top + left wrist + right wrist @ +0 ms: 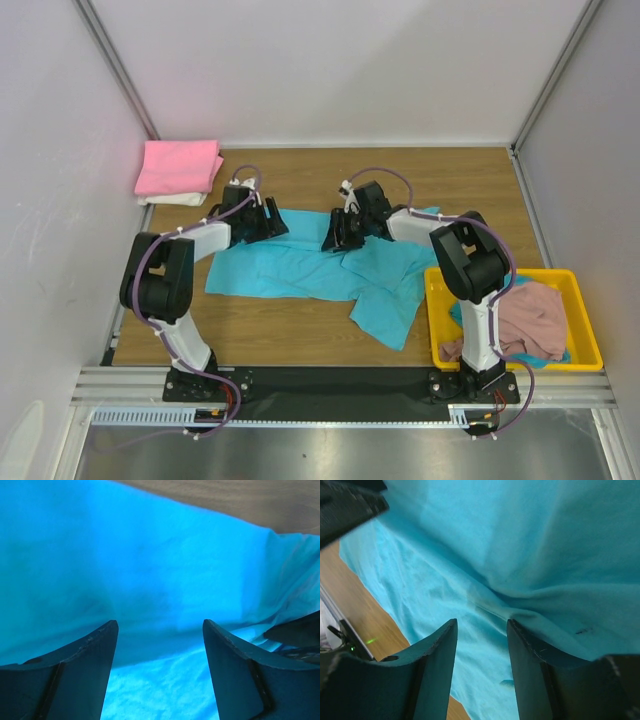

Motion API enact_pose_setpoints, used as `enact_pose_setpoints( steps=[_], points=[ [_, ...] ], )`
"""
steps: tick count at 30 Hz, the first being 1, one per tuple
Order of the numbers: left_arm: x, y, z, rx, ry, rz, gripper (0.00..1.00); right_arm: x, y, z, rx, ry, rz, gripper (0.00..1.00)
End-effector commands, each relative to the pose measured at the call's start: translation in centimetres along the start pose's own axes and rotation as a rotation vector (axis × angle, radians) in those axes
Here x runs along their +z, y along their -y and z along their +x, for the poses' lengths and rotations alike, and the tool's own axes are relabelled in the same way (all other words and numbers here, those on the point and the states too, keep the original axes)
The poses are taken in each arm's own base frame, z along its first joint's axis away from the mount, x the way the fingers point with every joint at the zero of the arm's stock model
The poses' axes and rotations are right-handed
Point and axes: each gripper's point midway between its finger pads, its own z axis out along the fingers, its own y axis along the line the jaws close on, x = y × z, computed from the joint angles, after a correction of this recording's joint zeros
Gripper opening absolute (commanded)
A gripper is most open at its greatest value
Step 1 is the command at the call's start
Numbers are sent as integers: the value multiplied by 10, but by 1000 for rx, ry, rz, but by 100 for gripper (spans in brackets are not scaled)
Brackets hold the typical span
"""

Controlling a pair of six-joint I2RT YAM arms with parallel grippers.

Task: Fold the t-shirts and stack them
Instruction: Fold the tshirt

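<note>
Teal t-shirt [320,270] is spread across the middle of the wood-grain table [470,180]. It's flat-ish on the left side, and rumpled and doubled over toward 4 o'clock. The fabric looks like soft, thin knit with shallow creases.

Left gripper [262,220] sits at the shirt's 11 o'clock edge with its dark curved fingers spread wide, nothing pinched, just cloth below. Right gripper [340,232] is at the 12 o'clock edge. Its jaws are parted too, with a narrower gap, right over a raised fold.

A folded pink shirt [180,165] sits on a cream one [175,199] in the table's 10 o'clock corner. A yellow plastic bin [545,273] at 4 o'clock holds a wadded mauve garment [535,318], and the right arm [470,265] blocks the bin's left end.
</note>
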Motion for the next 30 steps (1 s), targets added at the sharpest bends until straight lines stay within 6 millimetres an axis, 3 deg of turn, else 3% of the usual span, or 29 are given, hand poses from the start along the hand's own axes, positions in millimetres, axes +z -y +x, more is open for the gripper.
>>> enact_pose_setpoints(
  steps=[1, 5, 9, 17, 20, 24, 30],
  points=[
    [-8, -4, 9, -31, -10, -34, 74, -28, -16, -46, 13, 115, 42, 51],
    [-9, -5, 15, -24, -23, -48, 74, -42, 5, -74, 106, 199, 100, 50],
    [-9, -3, 14, 72, -36, -124, 74, -52, 35, -85, 178, 247, 198, 50],
    [-19, -14, 20, 114, -55, -310, 73, -68, 81, -74, 251, 249, 340, 50],
    [-22, -19, 7, 90, -4, -363, 74, -75, 88, -68, 261, 258, 359, 50],
    [-22, 2, -34, 83, 94, -335, 75, -85, 95, -64, 263, 271, 391, 50],
    [-15, 6, -72, 60, 164, -369, 76, -94, 110, -55, 282, 267, 433, 50]
  ],
)
